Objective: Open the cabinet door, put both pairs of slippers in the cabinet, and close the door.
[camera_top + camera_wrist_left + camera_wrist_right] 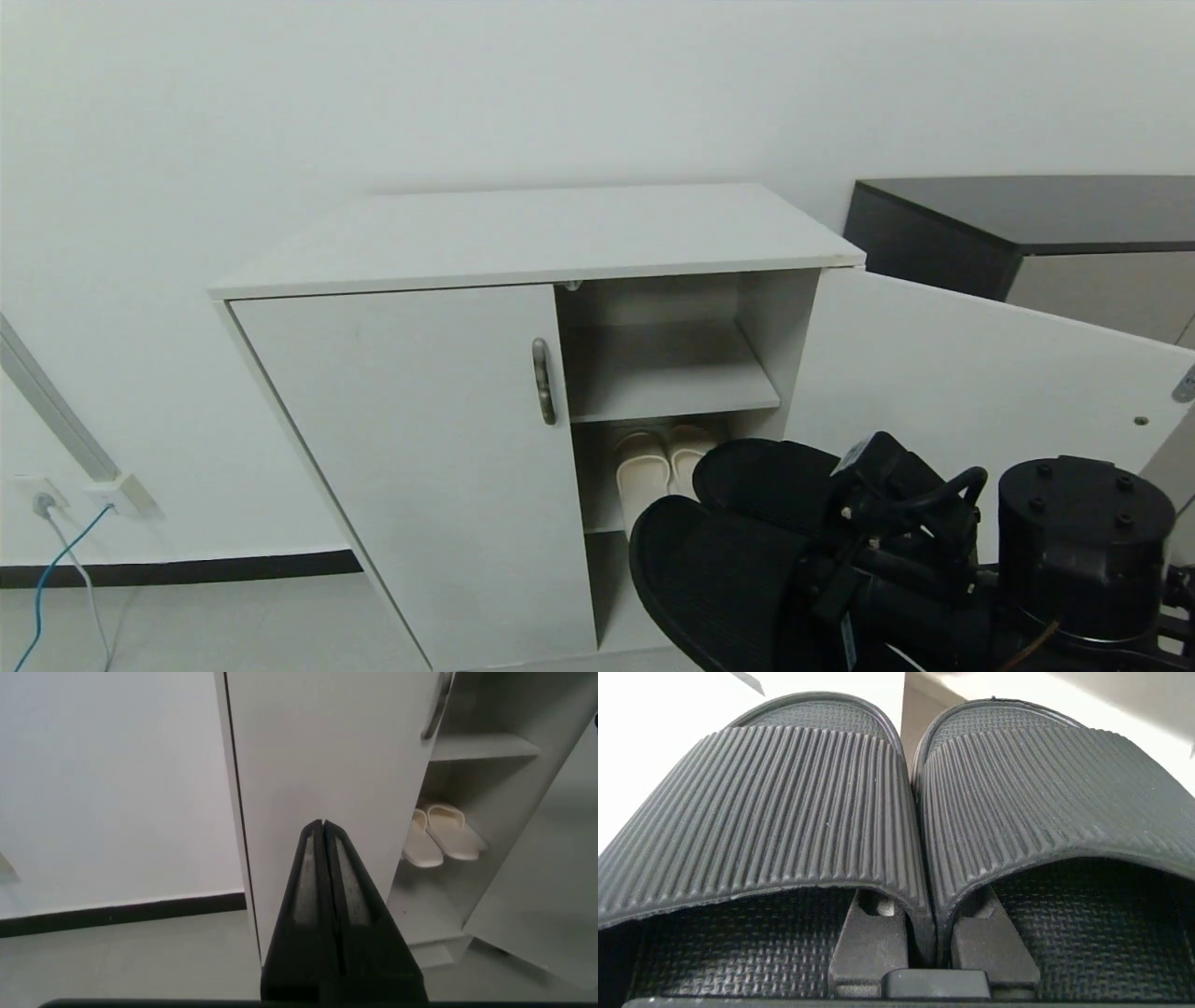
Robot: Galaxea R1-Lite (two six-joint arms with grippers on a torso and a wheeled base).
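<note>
- The cabinet (523,238) stood with its right door (952,373) swung open and its left door (411,448) closed.
- The cream slippers (658,462) lay side by side on the lower shelf (602,523), near its right edge.
- The right gripper (920,943) grasped the black slippers (738,541) by their adjoining sides, before the open compartment.
- The left gripper (323,873) was clenched on nothing, facing the left door.

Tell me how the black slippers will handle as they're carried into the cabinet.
Probably light and fairly stiff: the black slippers jut out from the right gripper, pinched only at their touching sides, without sagging. Their ribbed straps and textured footbeds look rubbery, so slipping seems unlikely.
</note>
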